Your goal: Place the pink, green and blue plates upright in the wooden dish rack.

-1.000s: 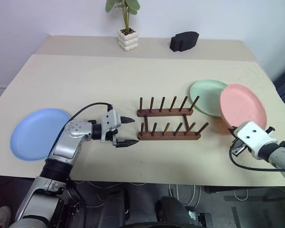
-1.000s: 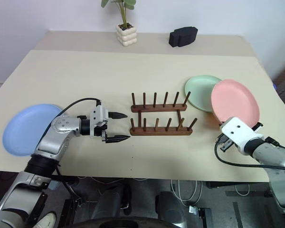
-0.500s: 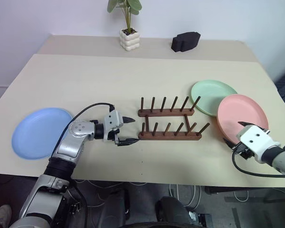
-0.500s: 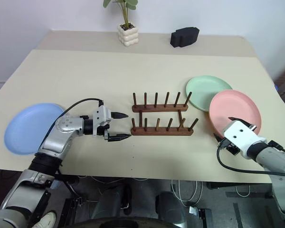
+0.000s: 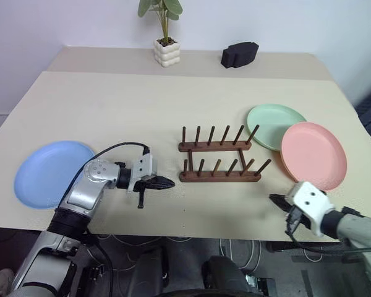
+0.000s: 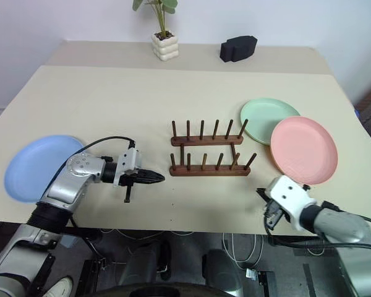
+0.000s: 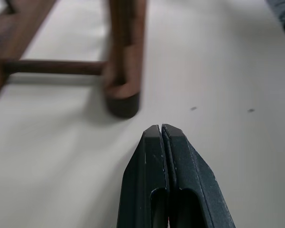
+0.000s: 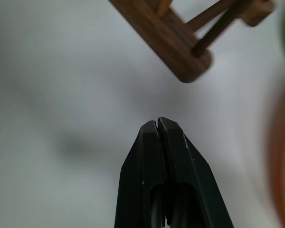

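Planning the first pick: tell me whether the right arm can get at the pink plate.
Probably yes. The pink plate lies flat just beyond the right end effector, bare table between them; the end effector is shut and must open first.

Wooden dish rack (image 8: 180,42) — blurred, cut off by the edge — shows one rail end.

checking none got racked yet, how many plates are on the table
3, all lying flat: the blue plate at the table's left edge, the green plate right of the wooden dish rack, and the pink plate overlapping the green one's right side.
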